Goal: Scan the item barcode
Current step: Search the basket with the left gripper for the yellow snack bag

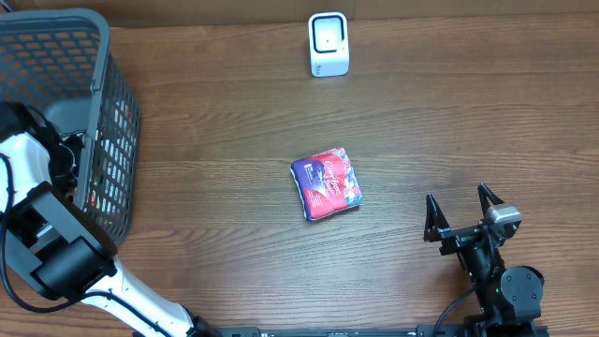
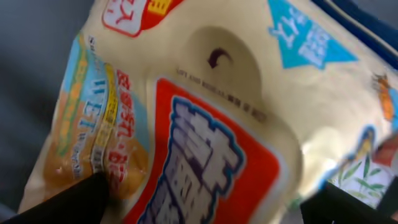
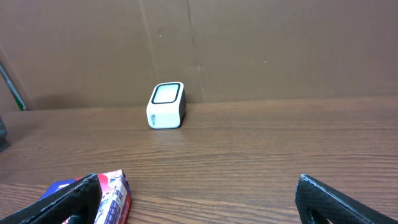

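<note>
Overhead: scanner (image 1: 328, 44) top centre, pink packet (image 1: 326, 184) mid-frame. Right gripper (image 1: 456, 198) lower right, wide open, empty, clear of the work. Left arm reaches into basket (image 1: 112, 112), upper left.
Left wrist: left gripper (image 2: 208, 193) spread wide astride cream packet (image 2: 205, 81), placed for pickup; no clamp evident.
Right wrist: scanner window faces forward, unobstructed.
</note>
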